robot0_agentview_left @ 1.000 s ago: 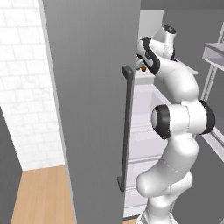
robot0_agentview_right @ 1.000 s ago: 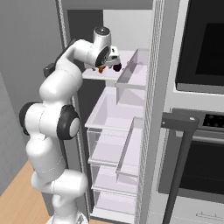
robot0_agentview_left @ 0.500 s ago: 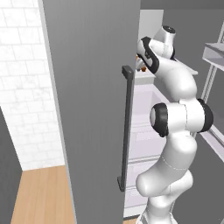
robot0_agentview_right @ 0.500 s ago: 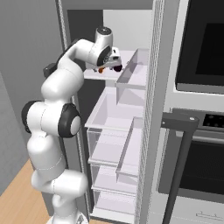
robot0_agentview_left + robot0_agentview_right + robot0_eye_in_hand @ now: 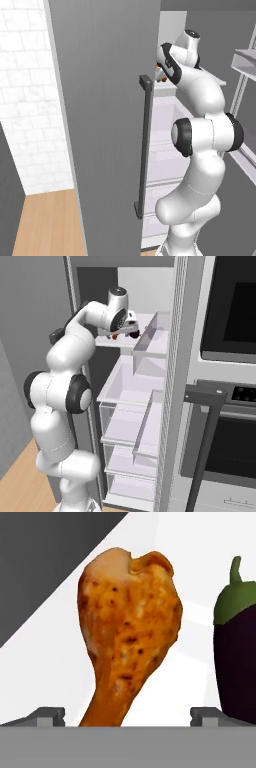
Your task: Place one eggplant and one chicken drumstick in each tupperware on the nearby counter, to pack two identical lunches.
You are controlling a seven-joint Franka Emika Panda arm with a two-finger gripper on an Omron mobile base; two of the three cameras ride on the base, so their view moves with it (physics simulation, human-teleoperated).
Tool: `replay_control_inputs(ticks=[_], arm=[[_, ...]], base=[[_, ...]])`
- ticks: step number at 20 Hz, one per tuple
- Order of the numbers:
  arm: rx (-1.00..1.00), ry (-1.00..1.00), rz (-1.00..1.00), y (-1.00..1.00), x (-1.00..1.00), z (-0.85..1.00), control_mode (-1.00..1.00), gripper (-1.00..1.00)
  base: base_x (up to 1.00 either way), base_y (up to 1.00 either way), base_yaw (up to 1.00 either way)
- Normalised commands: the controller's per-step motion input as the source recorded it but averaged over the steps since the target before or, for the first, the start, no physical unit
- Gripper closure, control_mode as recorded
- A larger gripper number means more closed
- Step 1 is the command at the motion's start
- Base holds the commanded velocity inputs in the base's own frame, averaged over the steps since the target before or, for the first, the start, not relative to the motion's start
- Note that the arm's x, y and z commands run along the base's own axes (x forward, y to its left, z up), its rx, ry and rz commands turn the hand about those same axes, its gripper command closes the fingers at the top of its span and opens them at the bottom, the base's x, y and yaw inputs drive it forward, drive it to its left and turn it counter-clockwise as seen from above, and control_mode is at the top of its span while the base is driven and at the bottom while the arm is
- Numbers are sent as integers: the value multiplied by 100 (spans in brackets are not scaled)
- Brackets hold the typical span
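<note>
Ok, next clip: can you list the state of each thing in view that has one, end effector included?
end effector: open, fingertips either side of the drumstick's bone end, nothing gripped
chicken drumstick: unheld, on the white fridge shelf, between the fingertips
eggplant: unheld, beside the drumstick
fridge door: open
fridge shelf: holds the food at the end effector
oven door: closed
</note>
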Motion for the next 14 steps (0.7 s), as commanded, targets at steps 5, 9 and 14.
replay_control_inputs(ticks=[5,9,14], arm=[[1,0,0,6,31,-13,-100,-100],[3,0,0,2,39,-29,-100,-100],[2,0,0,0,14,-34,-100,-100]], base=[[0,0,0],[0,0,0],[0,0,0]])
